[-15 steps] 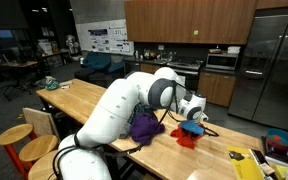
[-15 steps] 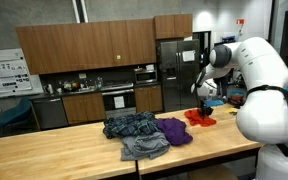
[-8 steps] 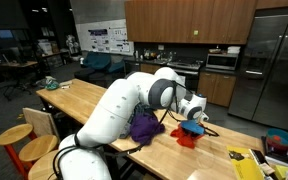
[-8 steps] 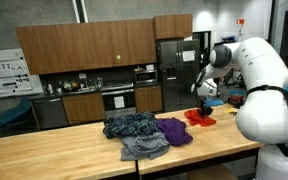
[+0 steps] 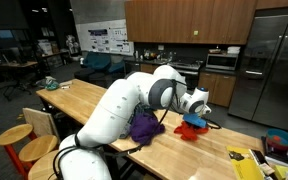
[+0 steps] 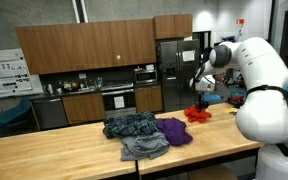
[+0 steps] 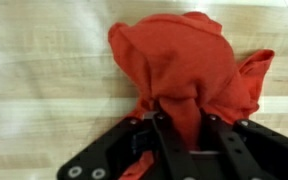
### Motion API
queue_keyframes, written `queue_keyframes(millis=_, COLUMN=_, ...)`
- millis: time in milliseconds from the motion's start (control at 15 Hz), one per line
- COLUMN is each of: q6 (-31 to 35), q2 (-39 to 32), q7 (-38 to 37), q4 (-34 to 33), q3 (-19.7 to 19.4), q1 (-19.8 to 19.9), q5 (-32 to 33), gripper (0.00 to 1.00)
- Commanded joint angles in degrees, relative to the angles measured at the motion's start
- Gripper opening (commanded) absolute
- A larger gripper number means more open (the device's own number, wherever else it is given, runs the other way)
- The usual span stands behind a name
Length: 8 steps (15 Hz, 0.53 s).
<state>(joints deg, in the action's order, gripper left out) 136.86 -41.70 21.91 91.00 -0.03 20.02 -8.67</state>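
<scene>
Your gripper [image 7: 182, 128] pinched shut on the red cloth [image 7: 184, 55], cloth bunched at twelve o'clock from your fingers, hanging just above the wooden table [image 7: 44, 90], in an exterior view purple cloth [image 6: 174, 130] at eight o'clock of it, plaid cloth [image 6: 132, 124] beyond, cabinets [image 6: 79, 48] farthest

A: Where does everything lie?
B: The crumpled red cloth [image 7: 179, 60] sits between my jaws, over the long wooden tabletop [image 6: 44, 150]. In an exterior view the purple cloth heap [image 6: 174, 130] lies just beside it.
A: And past that?
B: The dark plaid garment [image 6: 132, 124] touches the heap's far side, with the grey garment [image 6: 144, 148] before it.
</scene>
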Motion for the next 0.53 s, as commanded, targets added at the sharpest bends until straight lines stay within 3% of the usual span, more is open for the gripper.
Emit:
queue_keyframes(millis=0, q6=0.69, q2=3.17, q7=-1.51, q4=0.37, q3=0.18, q1=-1.09, q5=-0.04, gripper=0.06)
queue_keyframes(millis=467, q6=3.5, q2=7.94, q7=-3.34, q4=1.4, q3=0.01, q1=-6.16, q5=2.5, gripper=0.06)
